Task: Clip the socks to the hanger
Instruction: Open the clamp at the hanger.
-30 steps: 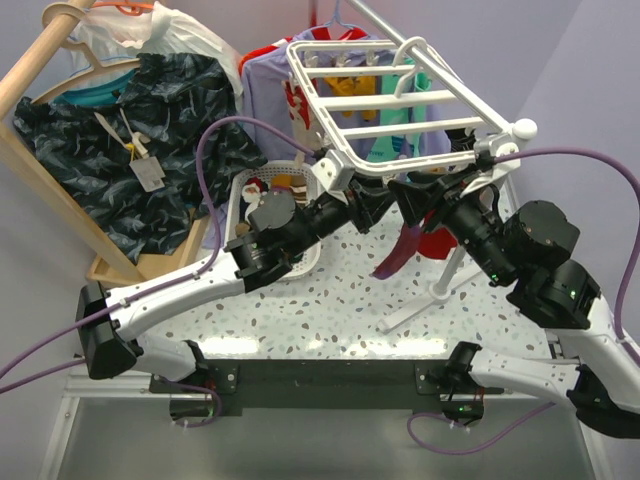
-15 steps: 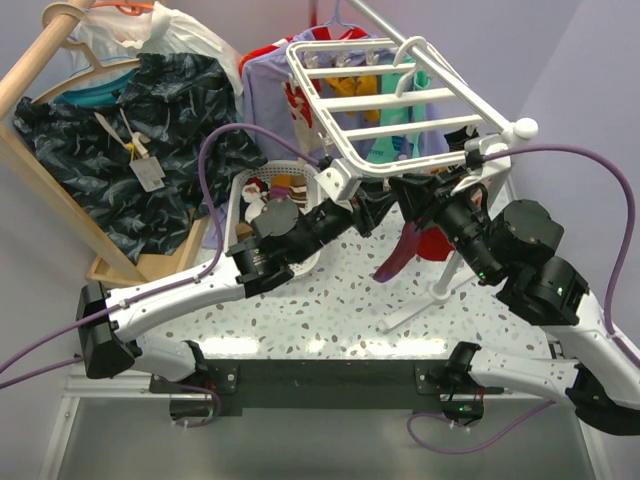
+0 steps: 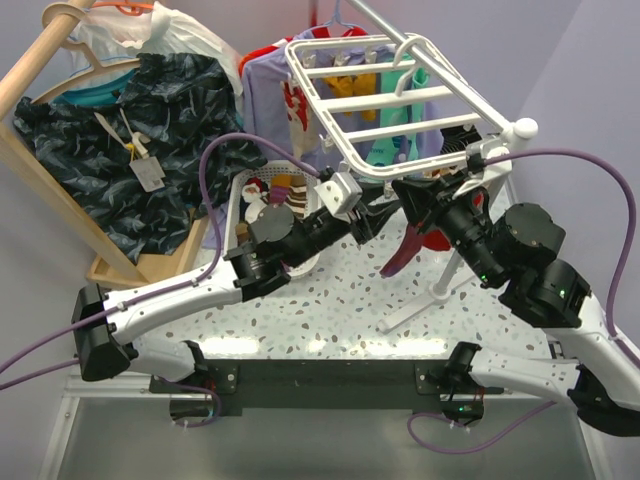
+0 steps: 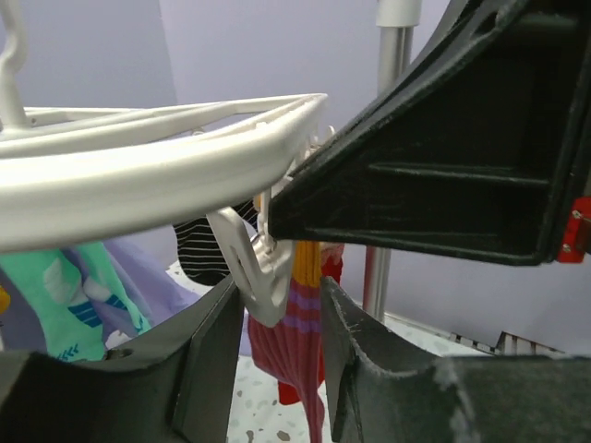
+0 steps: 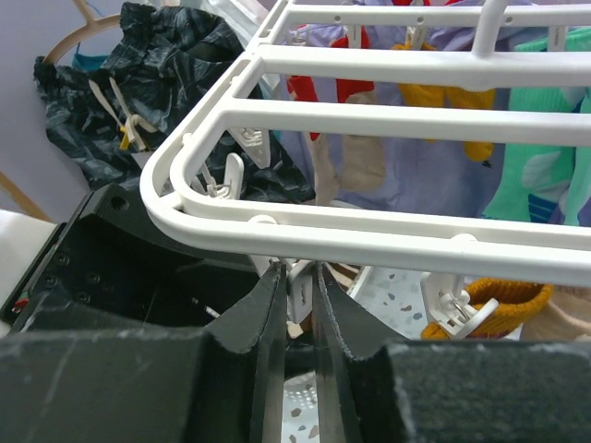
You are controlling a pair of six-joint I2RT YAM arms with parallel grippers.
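The white grid hanger (image 3: 385,101) hangs at the top centre, tilted; it also shows in the left wrist view (image 4: 138,175) and the right wrist view (image 5: 416,123). A maroon sock (image 3: 403,252) with purple and yellow stripes dangles under its near edge. My right gripper (image 3: 408,195) is shut (image 5: 297,277) on a small white clip (image 5: 300,288) below the front bar. My left gripper (image 3: 372,208) is open (image 4: 277,314); a white clip (image 4: 251,263) and the hanging sock (image 4: 300,332) lie between its fingers without touching them.
A white slotted basket (image 3: 245,200) stands left of the grippers. A wooden rail with a dark shirt (image 3: 120,150) fills the left. A white stand pole (image 3: 455,265) rises at the right. Other garments (image 3: 270,80) hang behind; a yellow sock (image 5: 489,297) hangs from a neighbouring clip.
My left gripper has opened wider at the hanger's corner. The hanger has tipped slightly. My right gripper stays at the clip with the sock hanging below.
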